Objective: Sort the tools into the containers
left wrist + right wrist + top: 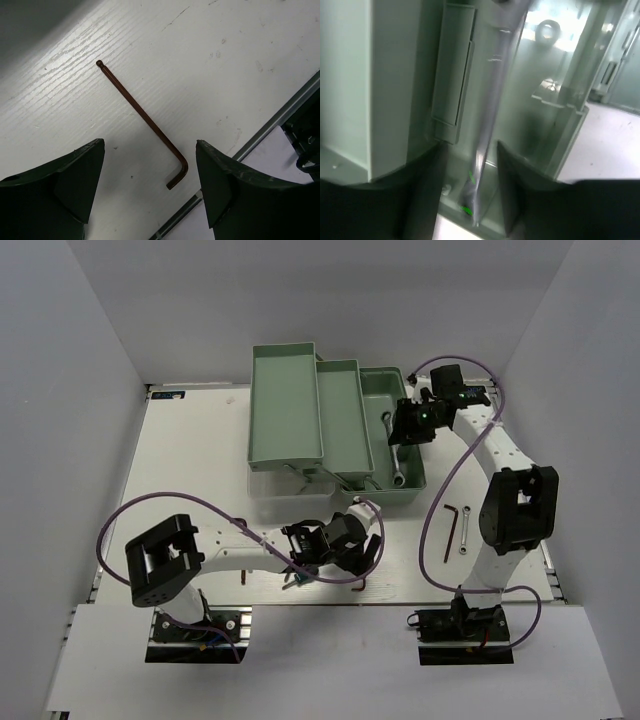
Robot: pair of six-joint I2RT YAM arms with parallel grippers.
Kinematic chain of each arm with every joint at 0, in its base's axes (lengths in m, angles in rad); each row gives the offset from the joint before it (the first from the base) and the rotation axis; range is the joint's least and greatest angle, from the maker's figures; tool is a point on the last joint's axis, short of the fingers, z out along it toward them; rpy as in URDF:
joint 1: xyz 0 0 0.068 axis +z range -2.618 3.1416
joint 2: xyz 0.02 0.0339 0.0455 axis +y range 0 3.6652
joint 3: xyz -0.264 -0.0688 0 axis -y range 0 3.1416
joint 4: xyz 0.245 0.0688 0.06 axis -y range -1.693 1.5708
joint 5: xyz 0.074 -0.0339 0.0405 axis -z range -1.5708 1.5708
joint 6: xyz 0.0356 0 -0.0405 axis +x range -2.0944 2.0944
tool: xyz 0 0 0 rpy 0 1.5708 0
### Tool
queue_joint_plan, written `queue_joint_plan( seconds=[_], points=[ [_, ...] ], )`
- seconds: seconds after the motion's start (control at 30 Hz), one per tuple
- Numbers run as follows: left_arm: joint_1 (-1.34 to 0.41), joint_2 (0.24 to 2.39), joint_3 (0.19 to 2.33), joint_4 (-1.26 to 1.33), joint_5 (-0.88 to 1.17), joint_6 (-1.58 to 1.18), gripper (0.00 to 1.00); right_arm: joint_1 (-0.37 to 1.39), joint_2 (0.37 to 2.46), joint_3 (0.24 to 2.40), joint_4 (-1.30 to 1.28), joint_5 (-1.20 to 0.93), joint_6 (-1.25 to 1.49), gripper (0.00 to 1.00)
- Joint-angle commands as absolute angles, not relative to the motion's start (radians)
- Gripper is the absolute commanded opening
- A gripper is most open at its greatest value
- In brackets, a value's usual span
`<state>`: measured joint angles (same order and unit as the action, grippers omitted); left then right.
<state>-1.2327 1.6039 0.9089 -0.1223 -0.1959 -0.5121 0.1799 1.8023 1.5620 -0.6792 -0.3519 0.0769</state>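
Note:
The mint-green toolbox (404,492) stands open at the table's middle back, its two trays (285,405) swung out to the left. My right gripper (409,426) is open over the bottom compartment. A silver wrench (492,95) is dropping into it, its near end between the fingers (520,190) without touching them; it also shows in the top view (397,462). My left gripper (150,145) is open just above the table near the front edge, straddling the bent end of a brown hex key (142,114). In the top view that gripper (356,552) is in front of the toolbox.
Another hex key (449,528) and a small silver wrench (467,533) lie on the table beside the right arm. A green-handled tool (296,581) peeks out under the left arm. The table's metal front edge (280,117) runs close to the left gripper.

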Motion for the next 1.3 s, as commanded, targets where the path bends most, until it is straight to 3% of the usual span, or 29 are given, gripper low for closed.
queue_joint_plan(
  seconds=[0.0,0.07,0.13,0.2,0.23,0.27,0.3,0.37,0.4,0.43,0.5,0.57,0.6,0.63,0.73,1.27],
  points=[
    [-1.238,1.508,0.939,-0.106,-0.209,-0.476,0.84,0.192,1.802,1.670,-0.664,-0.379,0.094,0.52],
    [-1.238,1.480,0.939,-0.115,-0.209,-0.451,0.84,0.192,1.813,1.684,-0.676,-0.383,0.075,0.63],
    [-1.238,1.447,0.939,-0.167,-0.219,-0.419,0.82,0.192,1.781,1.666,-0.692,-0.390,0.035,0.65],
    [-1.226,1.379,0.930,-0.193,-0.230,-0.396,0.67,0.183,1.674,1.576,-0.681,-0.291,-0.024,0.61],
    [-1.226,1.353,0.904,-0.205,-0.244,-0.382,0.52,0.176,1.643,1.547,-0.677,-0.240,-0.035,0.50],
    [-1.226,1.324,0.887,-0.206,-0.261,-0.382,0.21,0.176,1.578,1.516,-0.664,-0.182,-0.046,0.33],
    [-1.226,1.269,0.868,-0.206,-0.276,-0.371,0.10,0.170,1.548,1.417,-0.658,0.029,-0.058,0.00],
    [-1.216,1.226,0.818,-0.183,-0.288,-0.359,0.00,0.146,1.487,1.359,-0.693,0.116,-0.098,0.00],
    [-1.216,1.210,0.805,-0.173,-0.288,-0.350,0.00,0.137,1.488,1.309,-0.762,0.177,-0.097,0.00],
    [-1.216,1.197,0.784,-0.173,-0.288,-0.341,0.01,0.094,1.502,1.292,-0.829,0.230,-0.077,0.00],
    [-1.216,1.183,0.784,-0.173,-0.319,-0.331,0.45,0.049,1.505,1.213,-0.882,0.232,-0.052,0.00],
    [-1.216,1.183,0.773,-0.187,-0.333,-0.318,0.67,0.011,1.465,1.160,-0.859,0.183,-0.055,0.00],
    [-1.216,1.183,0.761,-0.187,-0.342,-0.318,0.79,0.011,1.456,1.088,-0.823,0.181,-0.064,0.15],
    [-1.216,1.183,0.749,-0.187,-0.354,-0.307,0.82,-0.021,1.445,1.074,-0.819,0.176,-0.112,0.40],
    [-1.216,1.183,0.727,-0.175,-0.354,-0.287,0.85,-0.075,1.473,1.045,-0.844,0.123,-0.143,0.48],
    [-1.207,1.203,0.693,-0.129,-0.284,-0.319,0.85,-0.127,1.670,0.951,-0.703,0.071,-0.129,0.40]
  ],
)
